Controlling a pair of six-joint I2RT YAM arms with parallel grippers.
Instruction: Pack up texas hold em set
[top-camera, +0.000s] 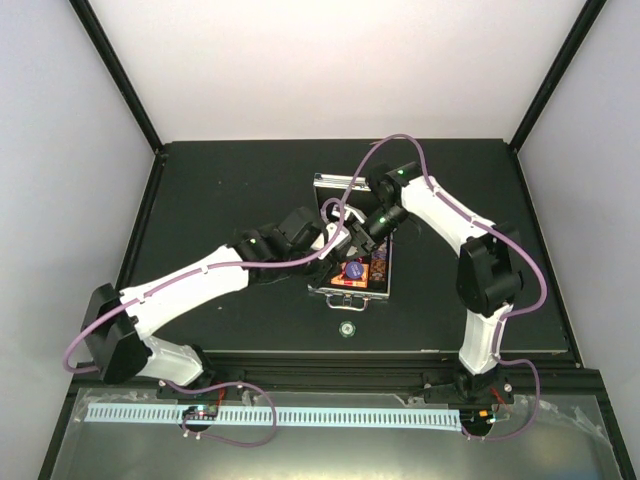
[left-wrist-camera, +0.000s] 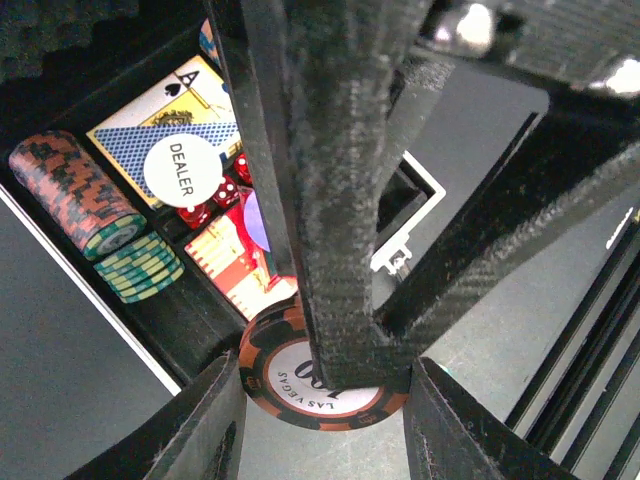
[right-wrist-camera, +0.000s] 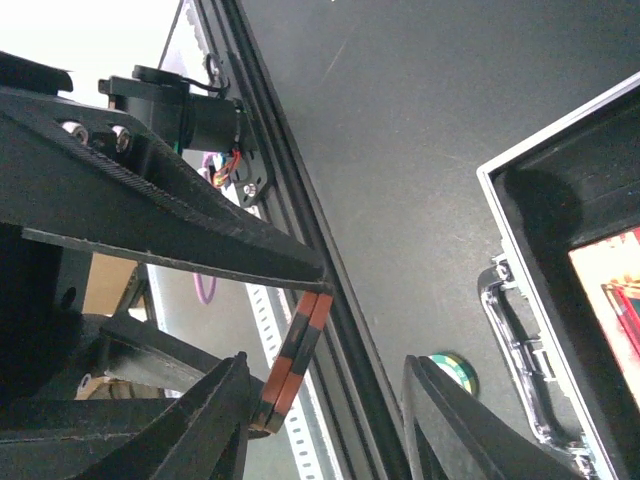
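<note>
2 orange-and-black chips (right-wrist-camera: 293, 365), stacked face to face, are hanging edge-on above the table (top-camera: 220, 190), at about the near rim of the open briefcase (top-camera: 335, 183). The left gripper (left-wrist-camera: 322, 405) is clamping them across their rims. The right gripper (right-wrist-camera: 325, 400) is straddling the pair with its jaws apart. 1 finger is lying against a chip face and the other is standing clear of the stack.

Inside the case, maroon chips (left-wrist-camera: 75, 190) and green chips (left-wrist-camera: 145, 265) are lying in a row in the trough. They are beside the card deck (left-wrist-camera: 150, 125), the dealer button (left-wrist-camera: 183, 170) and the red dice (left-wrist-camera: 225, 192). 1 loose green chip (top-camera: 348, 328) is lying flat on the table near the case handle (right-wrist-camera: 515, 330).

Handling assessment: the chips are appearing light, rigid and smooth-faced, with nothing fragile about them. The rim grip is offering only thin contact, so the 2 discs are likely to slide against each other or tip out. A pinch across the flat faces, centred on the discs, is looking like the sounder hold, pressing both together. The flat green chip is presenting very little edge to grasp.
</note>
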